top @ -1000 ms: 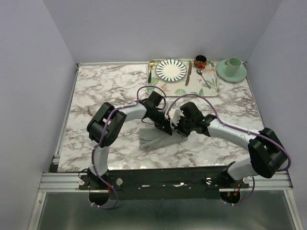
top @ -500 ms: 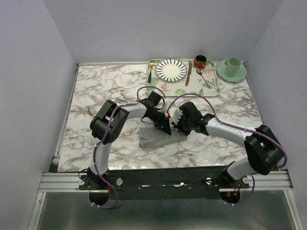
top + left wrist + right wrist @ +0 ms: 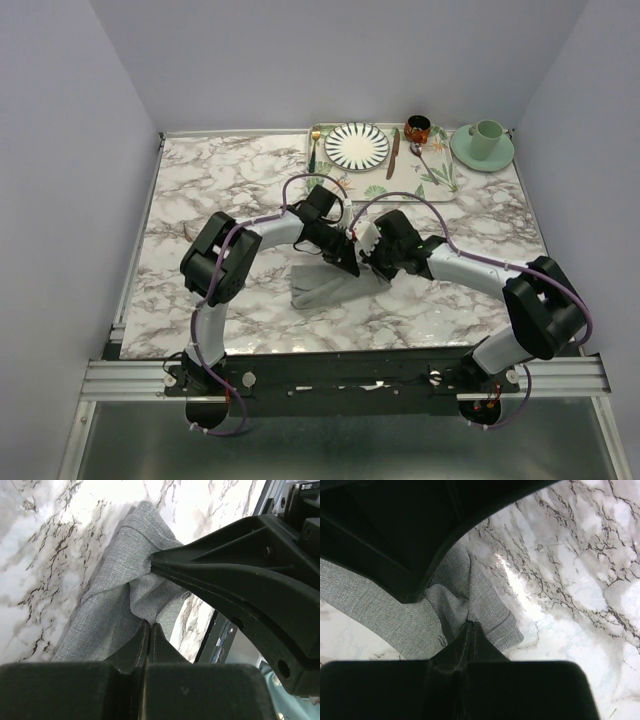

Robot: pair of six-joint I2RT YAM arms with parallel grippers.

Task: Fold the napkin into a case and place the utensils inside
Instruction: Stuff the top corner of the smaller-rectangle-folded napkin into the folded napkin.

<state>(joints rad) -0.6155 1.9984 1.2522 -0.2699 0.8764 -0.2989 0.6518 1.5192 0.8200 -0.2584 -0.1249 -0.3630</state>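
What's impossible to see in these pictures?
Top view: the spot where the jaws pinch the napkin, hidden under both wrists.
Left wrist view: the napkin's near end, cut off by its own jaws.
Right wrist view: the napkin's upper part, covered by the other arm's black jaws.
Top view: the spoon on the tray, too small for detail.

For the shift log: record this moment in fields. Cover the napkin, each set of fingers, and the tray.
napkin: grey cloth, folded into a strip on the marble table, right end bunched
left fingers: shut on the napkin's bunched end
right fingers: shut on the same end, close to the left pair
tray: at the far edge, holding a striped plate and cutlery
utensils in napkin: none visible
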